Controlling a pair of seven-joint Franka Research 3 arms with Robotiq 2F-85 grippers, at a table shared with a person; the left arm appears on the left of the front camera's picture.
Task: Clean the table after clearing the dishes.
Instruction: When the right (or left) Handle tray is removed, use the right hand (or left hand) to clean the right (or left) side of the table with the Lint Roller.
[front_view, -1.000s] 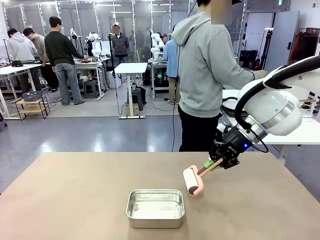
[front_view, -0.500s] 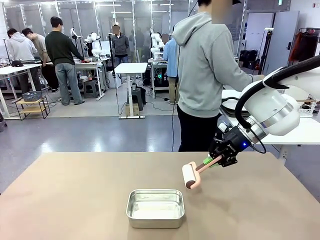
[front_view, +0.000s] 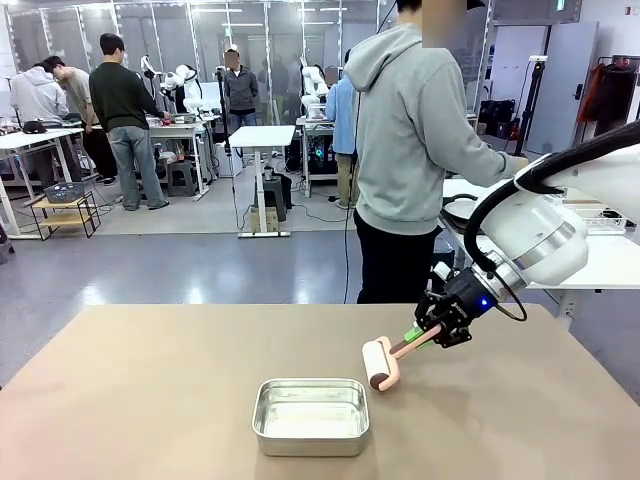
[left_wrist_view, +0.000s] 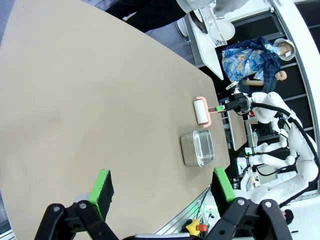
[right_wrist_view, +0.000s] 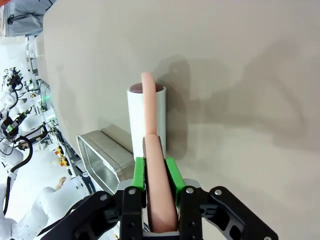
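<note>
My right gripper is shut on the pink handle of a white lint roller. The roller's drum lies at or just above the beige table, right of centre and just past the steel pan. In the right wrist view the green pads clamp the handle and the roller points away over the table. My left gripper hangs open high above the table, holding nothing, far from the roller. The dishes are on the white side table.
A small steel pan stands near the table's front edge, close to the roller. A person in a grey hoodie stands at the far side, turned toward a white side table on the right.
My right gripper has dropped a little and shifted slightly left, bringing the roller lower and flatter toward the table. The pan has stayed in place.
</note>
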